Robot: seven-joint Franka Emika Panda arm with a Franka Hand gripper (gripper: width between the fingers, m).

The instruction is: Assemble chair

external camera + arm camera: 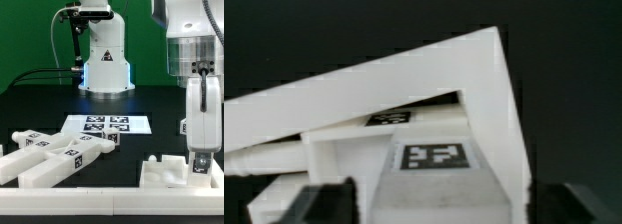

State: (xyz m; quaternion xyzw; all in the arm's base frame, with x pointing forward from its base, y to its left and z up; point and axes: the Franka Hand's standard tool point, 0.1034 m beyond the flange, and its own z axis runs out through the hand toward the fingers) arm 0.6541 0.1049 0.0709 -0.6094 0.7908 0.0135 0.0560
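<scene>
Chair panel point(163, 173): lies on the black desk point(150, 105), front of the exterior view's right; tagged face is in the wrist view's lower middle.
Tool point(201, 165): fingers point(322, 205) flank that panel; whether they grip it cannot be told.
Long bars point(50, 158): front left, side by side.
Marker board point(105, 125): flat, farther back.

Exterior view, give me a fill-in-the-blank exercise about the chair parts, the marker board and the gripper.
1. The marker board lies flat on a table whose colour is ___.
2. The long bars lie on the exterior view's ___ side.
3. The gripper hangs low on the exterior view's ___ side.
4. The chair part in the wrist view is ___ in colour.
Missing words: black; left; right; white.
</scene>
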